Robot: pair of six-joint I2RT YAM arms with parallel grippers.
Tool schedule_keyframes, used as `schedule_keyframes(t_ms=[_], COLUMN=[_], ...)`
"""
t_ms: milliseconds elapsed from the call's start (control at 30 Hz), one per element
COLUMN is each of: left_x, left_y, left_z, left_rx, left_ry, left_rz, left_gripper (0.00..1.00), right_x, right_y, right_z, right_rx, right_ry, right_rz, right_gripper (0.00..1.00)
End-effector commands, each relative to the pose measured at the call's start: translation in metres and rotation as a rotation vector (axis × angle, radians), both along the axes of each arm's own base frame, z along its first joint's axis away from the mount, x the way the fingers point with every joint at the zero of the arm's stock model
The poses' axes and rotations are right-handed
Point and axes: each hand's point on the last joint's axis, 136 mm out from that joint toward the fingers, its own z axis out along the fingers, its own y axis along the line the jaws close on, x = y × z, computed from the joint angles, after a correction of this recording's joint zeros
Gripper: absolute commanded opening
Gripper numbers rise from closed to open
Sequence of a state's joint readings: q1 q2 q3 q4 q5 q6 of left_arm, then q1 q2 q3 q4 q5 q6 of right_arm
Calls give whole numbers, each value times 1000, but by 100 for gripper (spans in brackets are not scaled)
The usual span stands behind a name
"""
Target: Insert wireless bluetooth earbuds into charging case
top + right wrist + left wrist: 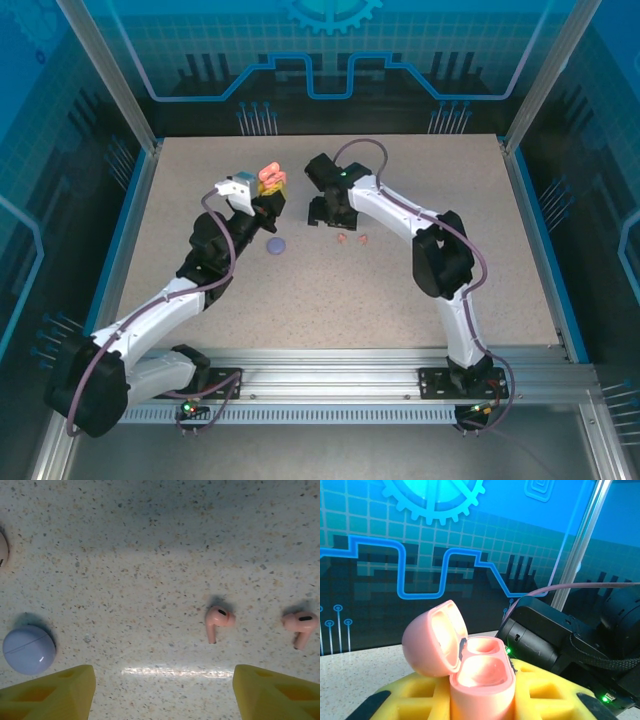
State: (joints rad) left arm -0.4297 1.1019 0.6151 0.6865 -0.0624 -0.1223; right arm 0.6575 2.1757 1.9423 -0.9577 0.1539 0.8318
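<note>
Currently the two pale pink earbuds (218,621) lie loose on the speckled bench (150,540), side by side and a little apart, touching nothing. From above they sit around the middle of the bench, just to the near right of the right fingers (277,692). Those yellow fingers stand wide apart with nothing between them. In the wrist view the left-hand bud lies ahead of the gap, off toward its right edge, so it is not yet centred for a grasp. The matching pink charging case (482,680) is held up off the bench further to the left and far. It is clamped low on its body between the left fingers (545,692), with its lid (435,640) swung open to the left and both wells apparently empty. A closed purple case (28,649) rests on the bench to the left of the buds, well clear of them. The step in hand looks like the first pickup. To do it well, the right fingers should shift right until the left-hand bud sits squarely in the gap. They should then come straight down and close gently on its rounded head, leaving the stem free to go into a well first. The bud is tiny and the bench looks smooth, so an off-centre or hurried squeeze could flick it away or knock its neighbour. The left fingers need only keep the case level and its lid open. Which well suits this bud I cannot tell from here.
</note>
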Motion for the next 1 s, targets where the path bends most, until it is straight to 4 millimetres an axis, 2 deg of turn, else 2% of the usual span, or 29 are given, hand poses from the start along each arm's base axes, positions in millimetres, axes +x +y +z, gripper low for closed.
schedule_keyframes(t_ms=[0,433,633,833,867,967], left_x=[-4,5,7,8,9,11], left_y=[8,3,-3,-7,-8,-10], left_z=[19,21,24,25,23,22], left_rx=[-14,-53,-63,-42,-41,-37], left_ry=[-93,-78,-67,-69,-67,-62], left_rz=[41,35,1,-10,-13,-21], left_gripper=[0,0,0,0,0,0], right_x=[-6,-16,-9,0,-1,1], right_y=[3,1,-17,-24,-25,-25], right_z=[-7,-31,-40,-46,-57,-63], right_rx=[-29,-90,-154,-144,-151,-144], right_ry=[41,103,91,95,114,127], right_rz=[-43,-130,-183,-207,-210,-225], right_gripper=[72,70,69,67,67,66])
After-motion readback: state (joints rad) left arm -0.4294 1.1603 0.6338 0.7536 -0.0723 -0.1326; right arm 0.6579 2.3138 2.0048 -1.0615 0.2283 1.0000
